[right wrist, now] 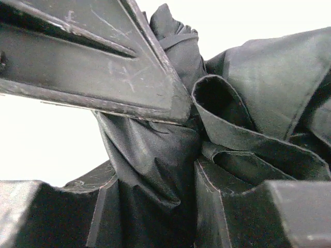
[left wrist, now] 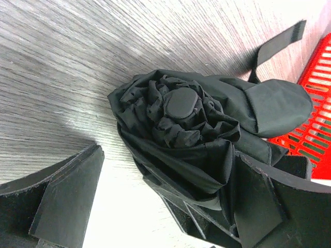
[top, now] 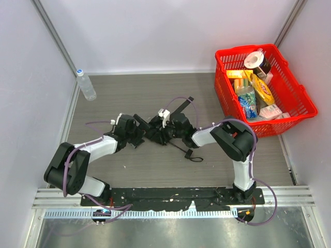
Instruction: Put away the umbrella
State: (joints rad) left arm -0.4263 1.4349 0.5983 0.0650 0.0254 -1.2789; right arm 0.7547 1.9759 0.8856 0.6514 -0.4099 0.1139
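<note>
The black umbrella (top: 155,132) lies bundled in a fist-sized wad at the middle of the table, between my two grippers. Its closure strap (top: 184,103) trails toward the back and its thin wrist strap (top: 192,154) toward the front. My left gripper (top: 137,130) is at the bundle's left end, jaws wide open. In the left wrist view the crumpled umbrella (left wrist: 186,116) rests against the right finger (left wrist: 269,201), while the left finger (left wrist: 67,201) stands apart. My right gripper (right wrist: 155,170) is shut on a fold of umbrella fabric (right wrist: 145,155).
A red basket (top: 228,103) of groceries sits at the back right, its mesh also showing in the left wrist view (left wrist: 315,103). A water bottle (top: 86,85) stands at the back left by the wall. White walls close in three sides.
</note>
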